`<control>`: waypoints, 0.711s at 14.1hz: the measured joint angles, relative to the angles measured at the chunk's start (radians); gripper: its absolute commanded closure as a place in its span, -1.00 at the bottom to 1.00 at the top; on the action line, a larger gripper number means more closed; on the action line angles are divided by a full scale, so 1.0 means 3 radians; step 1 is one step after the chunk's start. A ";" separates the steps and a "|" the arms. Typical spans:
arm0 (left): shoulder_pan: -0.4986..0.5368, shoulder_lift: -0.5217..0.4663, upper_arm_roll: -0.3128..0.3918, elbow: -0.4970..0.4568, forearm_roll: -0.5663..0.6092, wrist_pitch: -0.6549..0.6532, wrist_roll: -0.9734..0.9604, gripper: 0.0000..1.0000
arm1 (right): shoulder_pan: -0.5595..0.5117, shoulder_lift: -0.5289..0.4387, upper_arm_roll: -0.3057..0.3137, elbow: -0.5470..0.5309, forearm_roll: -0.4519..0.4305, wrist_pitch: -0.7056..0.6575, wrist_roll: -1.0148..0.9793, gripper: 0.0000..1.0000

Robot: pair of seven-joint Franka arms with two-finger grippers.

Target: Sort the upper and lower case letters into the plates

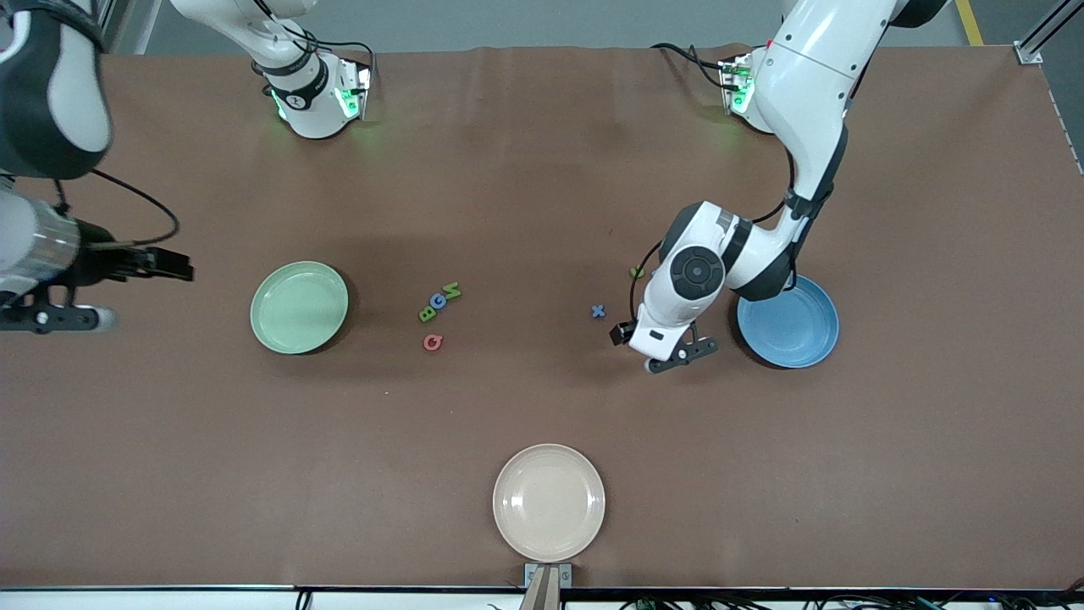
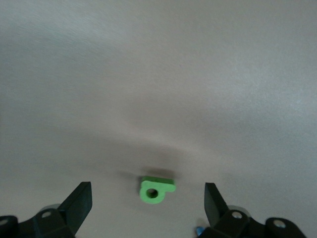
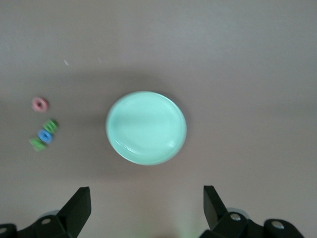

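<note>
The pale green plate (image 1: 299, 307) lies toward the right arm's end and the blue plate (image 1: 788, 322) toward the left arm's end. Green B (image 1: 428, 314), blue G (image 1: 438, 302) and green N (image 1: 451, 292) lie in a row, with pink Q (image 1: 433, 342) nearer the camera. Blue x (image 1: 599, 312) and a small green letter (image 1: 636, 272) lie beside the left arm. My left gripper (image 1: 677, 349) is low beside the blue plate. It stands open (image 2: 147, 194) around another small green letter (image 2: 156, 190) on the table. My right gripper (image 1: 59, 315) waits open (image 3: 147, 198), high up, looking at the green plate (image 3: 146, 127).
A cream-beige plate (image 1: 549, 501) sits at the table's edge nearest the camera. A speck of blue (image 2: 198, 230) shows by one left finger. Bare brown table (image 1: 542, 186) stretches between the two arm bases.
</note>
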 measured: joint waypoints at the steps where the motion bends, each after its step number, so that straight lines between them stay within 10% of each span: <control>1: -0.0013 0.0041 0.0000 0.0004 0.0001 0.0043 -0.0001 -1.00 | 0.0133 0.0066 0.0008 -0.0023 0.0002 0.0137 0.0290 -1.00; 10: -0.0046 0.0144 0.0002 0.0018 0.0146 0.0070 -0.0001 -0.75 | 0.0842 0.0589 0.0014 -0.0759 0.0141 0.1747 0.1847 -1.00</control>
